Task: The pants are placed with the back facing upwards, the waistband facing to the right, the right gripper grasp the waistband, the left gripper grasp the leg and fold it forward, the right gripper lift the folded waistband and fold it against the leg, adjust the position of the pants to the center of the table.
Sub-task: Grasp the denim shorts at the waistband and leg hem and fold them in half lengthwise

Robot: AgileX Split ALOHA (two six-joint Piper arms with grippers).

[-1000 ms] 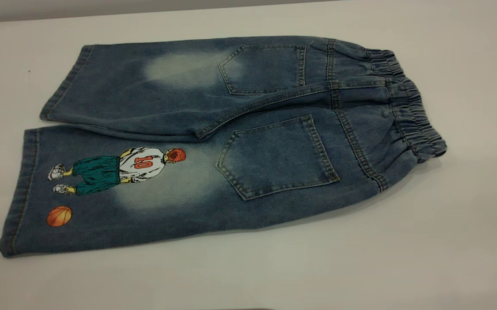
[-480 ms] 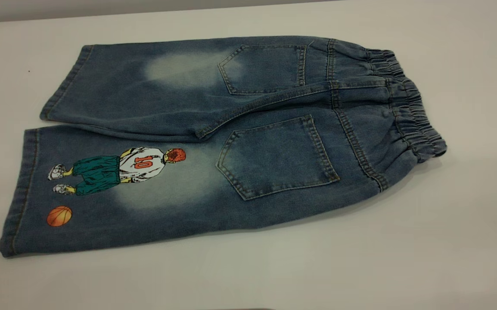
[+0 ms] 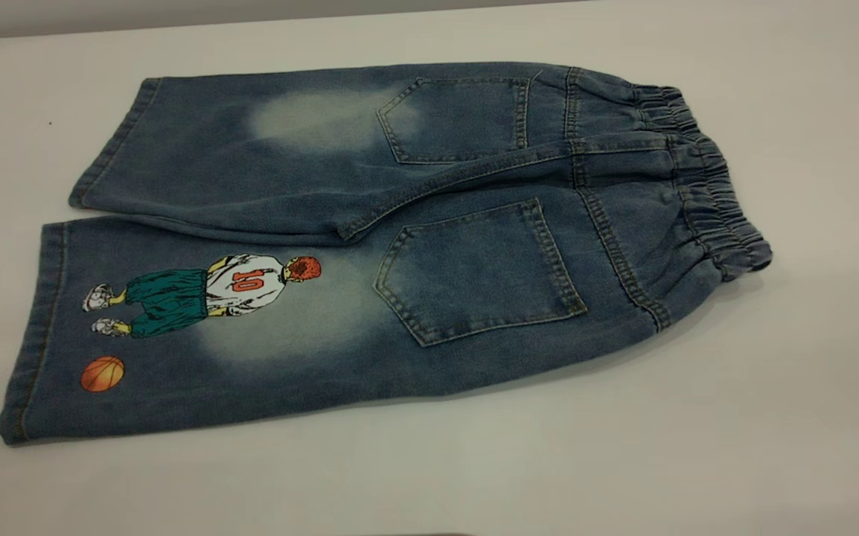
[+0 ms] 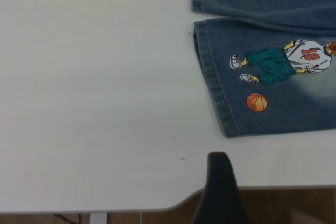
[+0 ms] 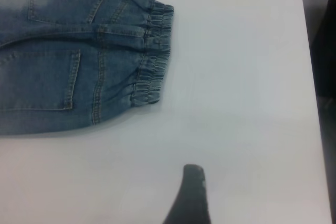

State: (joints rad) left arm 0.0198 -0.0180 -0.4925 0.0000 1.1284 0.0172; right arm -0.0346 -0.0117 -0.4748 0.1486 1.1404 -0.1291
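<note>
pants (image 3: 400, 246) laid flat, back up, on table (image 3: 772, 417) | left gripper (image 4: 220, 182) held off the leg (image 4: 273, 93), finger opening cannot be told | right gripper (image 5: 190, 192) held off the waistband (image 5: 155, 56), opening cannot be told

Exterior camera looks down close on the pants (image 3: 400, 246); both wrist cameras hang high, sharing its leg (image 4: 273, 93) and waistband (image 5: 152, 56).
</note>
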